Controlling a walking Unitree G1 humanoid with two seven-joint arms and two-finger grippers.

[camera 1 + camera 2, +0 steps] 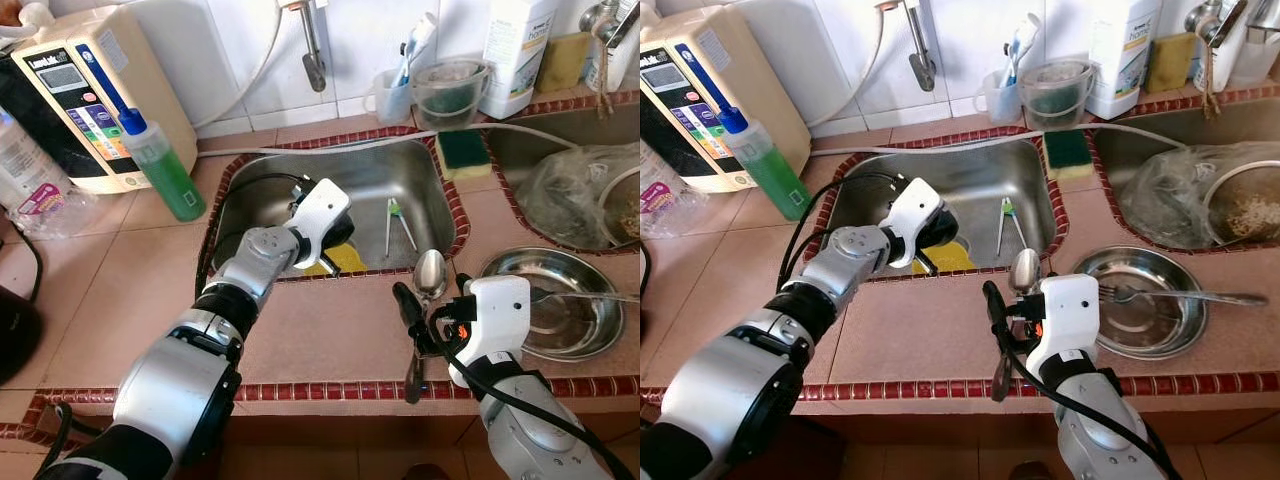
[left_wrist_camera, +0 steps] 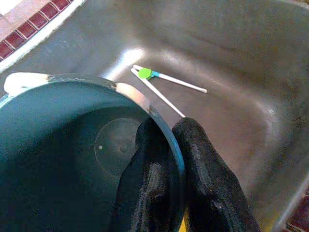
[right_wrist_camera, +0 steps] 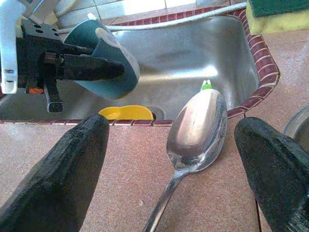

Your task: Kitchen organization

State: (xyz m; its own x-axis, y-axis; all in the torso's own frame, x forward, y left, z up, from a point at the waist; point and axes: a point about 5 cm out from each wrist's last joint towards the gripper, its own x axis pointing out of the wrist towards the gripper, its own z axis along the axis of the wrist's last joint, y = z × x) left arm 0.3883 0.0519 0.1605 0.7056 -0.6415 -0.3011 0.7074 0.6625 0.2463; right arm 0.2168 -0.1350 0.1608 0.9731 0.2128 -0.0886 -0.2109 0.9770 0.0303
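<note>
Two silver robot arms reach forward over a tiled kitchen surface point(image 1: 130, 290) edged in red mosaic. Set into it, a steel sink point(image 1: 400, 175) holds a pair of white training chopsticks point(image 1: 397, 222) and something yellow point(image 1: 343, 258) near its front wall. Right of the sink sits a round steel plate point(image 1: 560, 275) with a fork point(image 1: 1180, 295) lying in it. At far left stands a cream water appliance point(image 1: 85, 90), with a green liquid bottle point(image 1: 165, 170) leaning against it. The left end effector point(image 2: 171, 159) hangs over the sink, its fingers pinched on the rim of a teal cup point(image 2: 63, 154). The right end effector point(image 3: 174, 159) hovers low over the surface, fingers spread wide either side of a large steel spoon point(image 3: 195, 133) lying by the sink's front edge.
</note>
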